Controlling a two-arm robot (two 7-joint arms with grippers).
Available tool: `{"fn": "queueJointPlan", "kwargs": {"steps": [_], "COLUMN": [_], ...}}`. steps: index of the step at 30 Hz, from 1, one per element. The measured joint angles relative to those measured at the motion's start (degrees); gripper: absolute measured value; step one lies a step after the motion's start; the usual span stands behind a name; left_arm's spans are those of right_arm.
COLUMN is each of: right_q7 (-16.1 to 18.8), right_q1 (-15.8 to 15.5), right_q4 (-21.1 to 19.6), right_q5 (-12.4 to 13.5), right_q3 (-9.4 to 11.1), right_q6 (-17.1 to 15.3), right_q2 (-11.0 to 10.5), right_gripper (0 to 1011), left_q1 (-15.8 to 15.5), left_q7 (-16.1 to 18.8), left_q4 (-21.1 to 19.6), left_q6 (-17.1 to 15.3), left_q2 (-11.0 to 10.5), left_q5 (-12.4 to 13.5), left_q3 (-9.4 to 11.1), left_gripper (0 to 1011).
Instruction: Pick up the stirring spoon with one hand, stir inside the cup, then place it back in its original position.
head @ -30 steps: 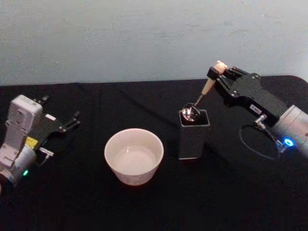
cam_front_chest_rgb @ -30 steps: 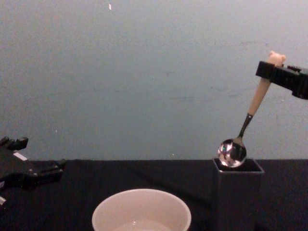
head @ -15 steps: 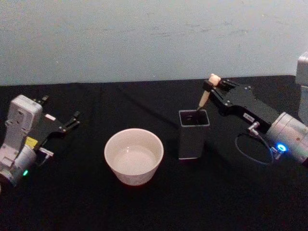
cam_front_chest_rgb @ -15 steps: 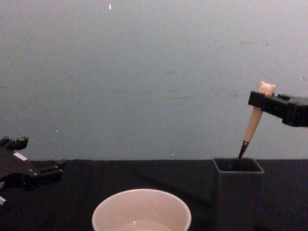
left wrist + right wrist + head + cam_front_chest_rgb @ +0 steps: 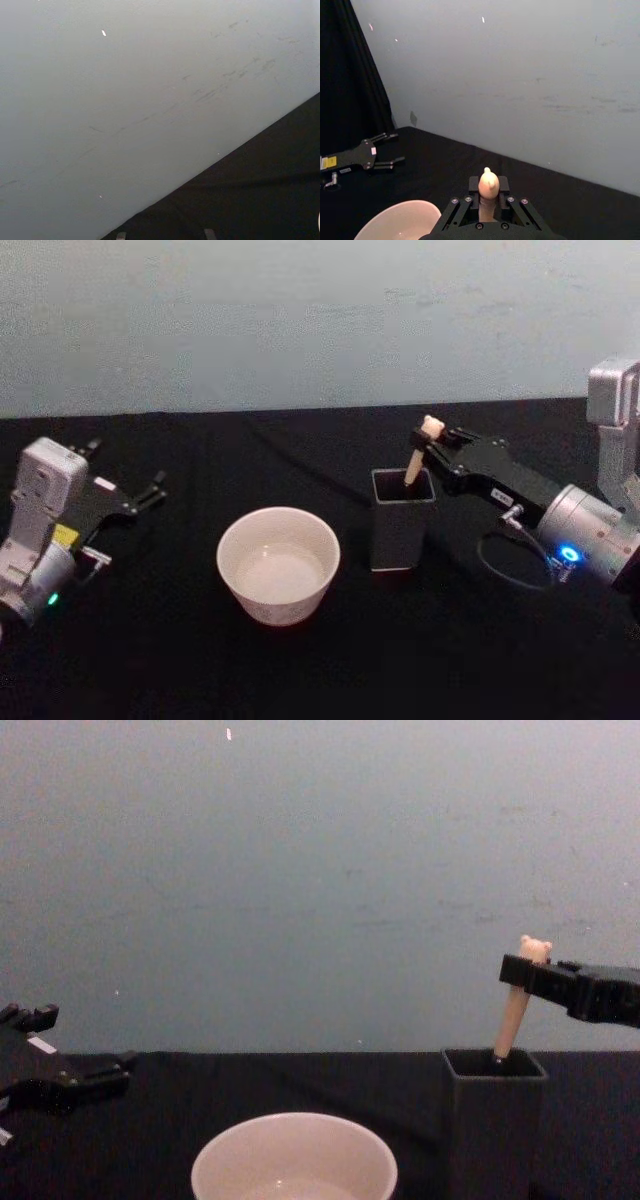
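The black table (image 5: 300, 680) runs back to a pale wall (image 5: 300, 320). Near its middle stands a wide cream cup (image 5: 270, 605), upright. Just right of it, not touching, is the tall dark grey square holder (image 5: 402, 535).

The right hand (image 5: 432, 440) reaches in from the right, level with the air just above the holder's mouth. Its fingers are closed narrowly on the spoon (image 5: 414, 460), pinching the beige handle right under the small bear head, which pokes out above them.

The left hand (image 5: 152, 491) sits at the table's left edge, well apart from the cup. Its fingers are spread wide and hold nothing.

The spoon stands inside the holder, tilted so that its top leans right. Only the beige handle and bear head rise above the rim — the metal bowl and dark neck are down inside, hidden by the walls. Whether the bowl rests on the holder's floor cannot be told.
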State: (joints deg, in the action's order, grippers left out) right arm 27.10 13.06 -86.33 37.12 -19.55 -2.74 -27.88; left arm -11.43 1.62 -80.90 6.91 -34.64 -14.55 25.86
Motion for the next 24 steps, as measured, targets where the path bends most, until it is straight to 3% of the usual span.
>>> {"fn": "queueJointPlan", "kwargs": {"steps": [24], "right_q7": [-1.04], "right_q1": [1.79], "right_q4": [5.16], "right_q5": [-0.46], "right_q3": [-1.92], "right_q6": [-2.21], "right_q2": [1.29], "right_gripper": [218], "left_q1": [0.0], "left_q7": [0.0], "left_q4": [0.0], "left_q6": [0.0], "left_q2": [0.0], "left_q5": [0.0], "left_q3": [0.0], "left_gripper": [1001]}}
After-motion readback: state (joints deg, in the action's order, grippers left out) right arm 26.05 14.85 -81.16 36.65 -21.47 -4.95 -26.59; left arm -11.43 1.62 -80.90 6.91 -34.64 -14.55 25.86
